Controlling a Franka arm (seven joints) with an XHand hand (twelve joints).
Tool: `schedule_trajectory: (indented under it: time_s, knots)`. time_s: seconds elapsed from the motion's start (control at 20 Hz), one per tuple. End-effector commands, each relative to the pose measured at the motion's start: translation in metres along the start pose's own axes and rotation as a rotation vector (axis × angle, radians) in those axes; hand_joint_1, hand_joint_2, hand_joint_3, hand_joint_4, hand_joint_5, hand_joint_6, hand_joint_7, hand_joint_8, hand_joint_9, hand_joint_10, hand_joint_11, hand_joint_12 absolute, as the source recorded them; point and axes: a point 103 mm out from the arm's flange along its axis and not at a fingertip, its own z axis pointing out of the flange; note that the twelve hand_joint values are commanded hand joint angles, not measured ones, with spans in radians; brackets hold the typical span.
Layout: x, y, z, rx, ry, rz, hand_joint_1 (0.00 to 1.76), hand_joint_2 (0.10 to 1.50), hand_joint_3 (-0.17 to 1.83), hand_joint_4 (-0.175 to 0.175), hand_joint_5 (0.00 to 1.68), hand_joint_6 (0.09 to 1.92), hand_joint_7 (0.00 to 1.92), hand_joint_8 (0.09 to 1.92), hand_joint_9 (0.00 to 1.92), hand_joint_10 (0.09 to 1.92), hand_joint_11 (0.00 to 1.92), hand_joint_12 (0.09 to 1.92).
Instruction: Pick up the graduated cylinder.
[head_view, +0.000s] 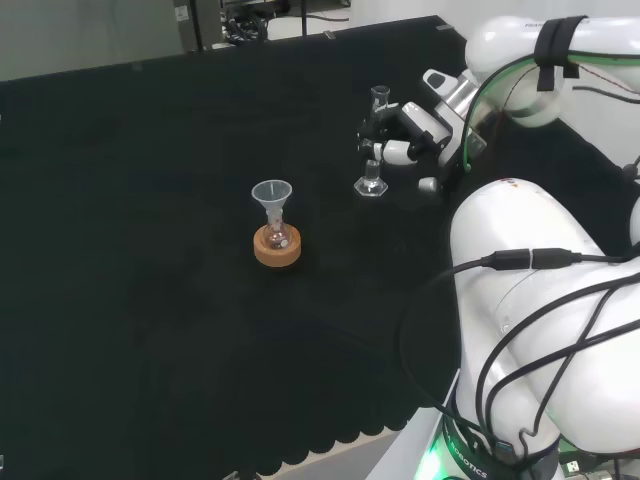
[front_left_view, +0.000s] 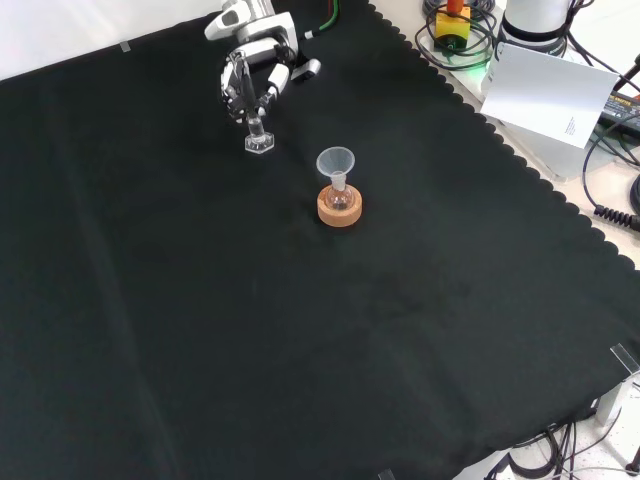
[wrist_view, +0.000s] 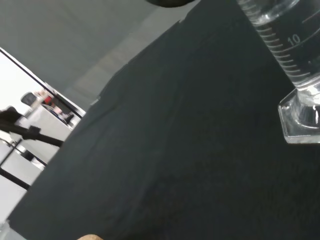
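The hand (head_view: 405, 135) has its fingers curled round the tube of the graduated cylinder (head_view: 375, 150), which stands upright at the right of the head view, to the right of a funnel (head_view: 271, 195) set in a small flask on a cork ring (head_view: 278, 248). Its hexagonal foot seems to rest on or just above the black cloth (head_view: 150, 250); I cannot tell which. Gripping the tube high probably keeps the glass vertical for a straight lift. The cloth is smooth with a scalloped edge, and beyond it the front view shows cables (front_left_view: 610, 180) and a white sheet (front_left_view: 545, 90).
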Motion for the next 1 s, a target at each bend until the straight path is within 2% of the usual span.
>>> schedule_trajectory:
  time_s: [0.05, 0.25, 0.5, 1.0]
  knots:
    - [0.020, -0.014, -0.022, 0.094, -0.133, -0.007, 1.25, 1.12, 0.00, -0.175, 0.97, 1.02, 0.98, 1.02, 1.32, 0.13, 1.16, 0.79]
    - [0.034, -0.022, -0.033, 0.139, -0.185, -0.001, 1.26, 1.11, 0.00, -0.175, 0.98, 1.01, 0.99, 1.01, 1.34, 0.12, 1.17, 0.79]
    - [0.052, -0.033, -0.038, 0.185, -0.210, -0.007, 1.26, 1.10, 0.00, -0.175, 1.00, 0.98, 1.02, 0.97, 1.36, 0.11, 1.19, 0.79]
    - [0.091, -0.063, -0.023, 0.322, -0.287, -0.042, 1.26, 1.10, 0.00, -0.175, 1.00, 0.97, 1.02, 0.96, 1.37, 0.11, 1.20, 0.78]
